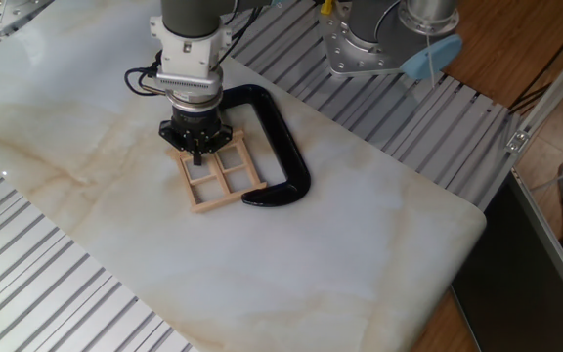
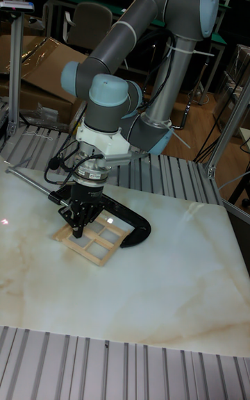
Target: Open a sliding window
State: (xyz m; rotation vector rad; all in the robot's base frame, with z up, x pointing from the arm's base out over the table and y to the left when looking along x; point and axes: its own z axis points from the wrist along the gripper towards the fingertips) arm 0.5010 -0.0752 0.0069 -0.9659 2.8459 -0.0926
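Observation:
The sliding window (image 1: 225, 179) is a small light-tan wooden frame with four panes, lying flat on the marble-look tabletop (image 1: 360, 235). My gripper (image 1: 196, 154) points straight down onto its far-left end, fingers drawn together, tips touching the wood near the central bar. Whether they pinch a bar is hidden by the gripper body. In the tall fixed view the gripper (image 2: 76, 231) stands on the left part of the window (image 2: 101, 239).
A glossy black C-shaped clamp (image 1: 280, 147) wraps the window's far and right sides, its lower jaw touching the frame; the clamp (image 2: 136, 225) also shows in the tall fixed view. My own arm's base (image 1: 369, 39) stands behind. Ribbed aluminium (image 1: 47, 293) borders the slab.

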